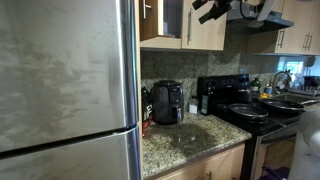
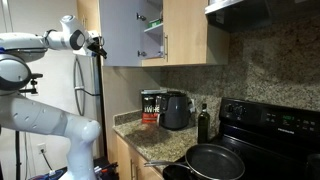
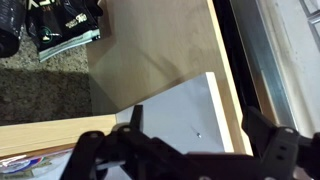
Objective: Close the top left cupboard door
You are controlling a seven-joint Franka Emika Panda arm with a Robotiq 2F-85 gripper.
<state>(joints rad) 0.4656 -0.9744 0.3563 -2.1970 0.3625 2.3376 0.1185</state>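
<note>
Arm (image 2: 35, 42) raised high, gripper (image 2: 97, 45) spread (nothing held), nr open top left cupboard door (image 2: 120, 30)

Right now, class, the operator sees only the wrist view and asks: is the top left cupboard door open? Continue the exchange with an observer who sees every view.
Observer: Yes. The top left cupboard door stands swung out, with the shelves exposed.
Operator: Where is my gripper?
Observer: The gripper is by the door's free edge, on its inner side. I can't confirm contact.
Operator: And the cupboard beside it?
Observer: The neighbouring door is shut.
</note>
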